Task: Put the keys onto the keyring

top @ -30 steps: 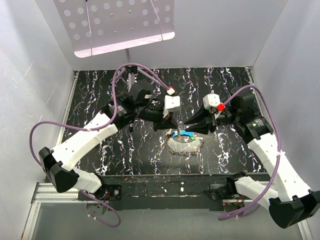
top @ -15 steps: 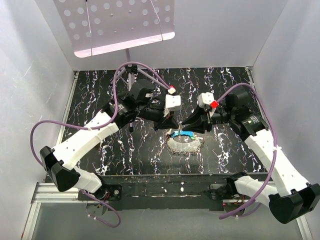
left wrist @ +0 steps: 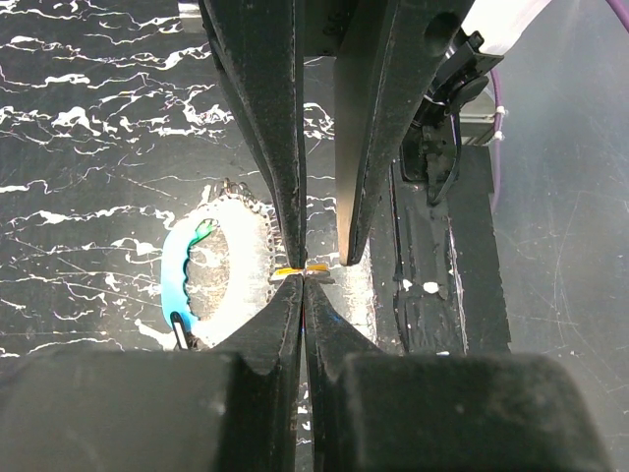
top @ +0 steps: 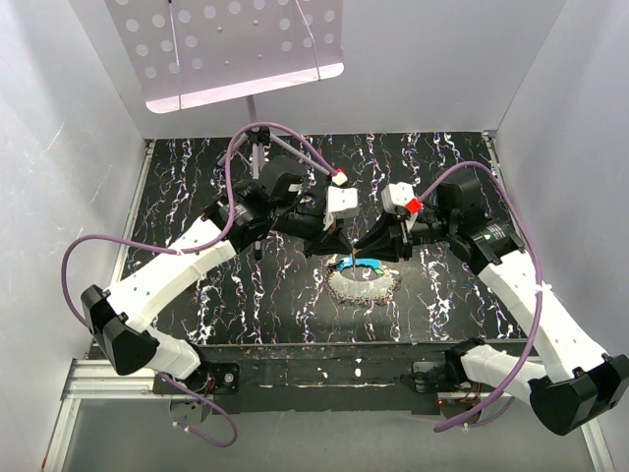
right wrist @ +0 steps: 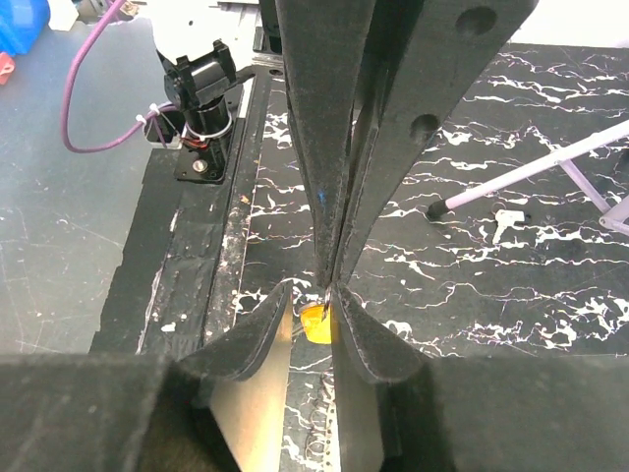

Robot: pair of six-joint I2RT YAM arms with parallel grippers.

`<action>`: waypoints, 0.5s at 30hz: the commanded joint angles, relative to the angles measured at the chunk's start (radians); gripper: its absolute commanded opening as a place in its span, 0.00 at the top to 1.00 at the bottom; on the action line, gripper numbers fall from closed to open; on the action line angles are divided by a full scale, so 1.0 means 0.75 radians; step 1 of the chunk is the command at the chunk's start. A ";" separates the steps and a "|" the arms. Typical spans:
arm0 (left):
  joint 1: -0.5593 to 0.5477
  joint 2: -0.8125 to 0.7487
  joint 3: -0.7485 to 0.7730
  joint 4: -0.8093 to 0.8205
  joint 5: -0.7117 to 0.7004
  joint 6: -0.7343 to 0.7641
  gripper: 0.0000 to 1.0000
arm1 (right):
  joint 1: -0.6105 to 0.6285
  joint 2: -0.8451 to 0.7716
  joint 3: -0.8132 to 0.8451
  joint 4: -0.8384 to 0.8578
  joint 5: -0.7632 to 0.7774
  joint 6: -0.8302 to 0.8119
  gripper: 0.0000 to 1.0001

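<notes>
Yellow-orange key point(right wrist: 314, 323): off the table, at the tips of the left gripper, above the near rim of the beaded loop.
Key, long axis: from the left wrist it shows edge-on as a thin strip lying crosswise to that gripper's fingers.
Key, pointing: in that view the yellow end is to the left and a pale metal end to the right. From the right wrist the orange head shows broadside just under the left fingertips.
Left gripper point(left wrist: 303, 287): fingers pressed together, pinching the key at their tips.
Right gripper point(right wrist: 313, 300): fingers part spread, one on each side of the orange head. A gap shows on one side, and no clamp on the key is visible.
Arms: the two grippers meet tip to tip over mid-table, left from the left, right from the right.
Beaded loop point(top: 362, 297): pale ring lying flat on the table below the tips.
Blue clip point(left wrist: 177, 285): curved piece resting across the loop's far side.
Table point(top: 177, 187): black, with white marbled streaks.
Room: plain white walls point(top: 59, 147) on three sides. A white perforated panel point(top: 226, 44) stands on a thin-legged stand point(top: 257, 147) at the back.
Cables point(top: 231, 167): purple, looping over each arm.
</notes>
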State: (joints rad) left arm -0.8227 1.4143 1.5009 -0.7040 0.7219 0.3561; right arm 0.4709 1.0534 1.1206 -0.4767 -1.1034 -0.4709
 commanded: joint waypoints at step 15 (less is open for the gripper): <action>-0.001 -0.022 0.030 0.012 0.023 -0.008 1.00 | 0.029 0.033 0.089 -0.086 0.037 -0.039 0.79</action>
State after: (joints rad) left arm -0.8227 1.4170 1.5009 -0.7033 0.7231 0.3553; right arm 0.4850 1.0775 1.1385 -0.5270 -1.0683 -0.4847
